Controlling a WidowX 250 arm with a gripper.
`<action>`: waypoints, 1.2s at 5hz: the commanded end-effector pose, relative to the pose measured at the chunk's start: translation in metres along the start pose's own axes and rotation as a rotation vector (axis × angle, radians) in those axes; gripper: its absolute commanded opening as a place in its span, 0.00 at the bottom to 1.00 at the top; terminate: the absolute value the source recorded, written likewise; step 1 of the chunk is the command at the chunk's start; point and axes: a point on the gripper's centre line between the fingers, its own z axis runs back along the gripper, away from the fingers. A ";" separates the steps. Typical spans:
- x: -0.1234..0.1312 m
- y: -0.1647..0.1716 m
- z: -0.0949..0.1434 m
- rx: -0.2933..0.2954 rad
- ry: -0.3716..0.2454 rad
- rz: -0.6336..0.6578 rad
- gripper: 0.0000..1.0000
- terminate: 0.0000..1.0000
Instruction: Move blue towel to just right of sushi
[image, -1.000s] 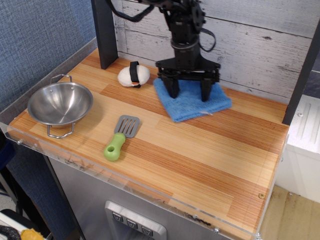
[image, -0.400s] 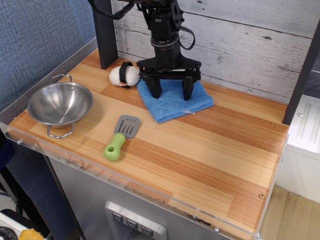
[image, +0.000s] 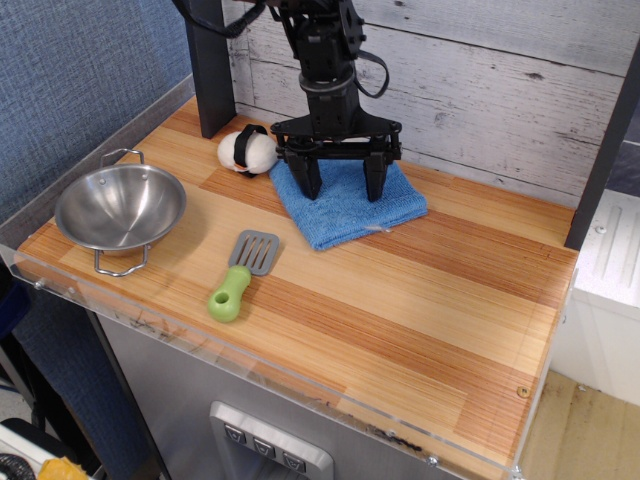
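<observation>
I see the scene evenly and fairly brightly lit from above; shadows are soft and short, with a faint one under the steel bowl (image: 120, 206) and a darker patch beneath the gripper (image: 340, 185) on the blue towel (image: 347, 201); the bowl's inside carries mild pale reflections, no harsh glare; the wooden tabletop (image: 400, 290) has a light sheen; focus is reasonably sharp centrally; the clear front edge looks slightly soft; the black arm loses detail in its darkness.
</observation>
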 end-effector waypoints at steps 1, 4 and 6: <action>0.015 0.004 0.059 -0.043 -0.092 0.042 1.00 0.00; 0.007 -0.001 0.150 -0.087 -0.206 0.056 1.00 0.00; 0.007 -0.001 0.150 -0.087 -0.206 0.056 1.00 0.00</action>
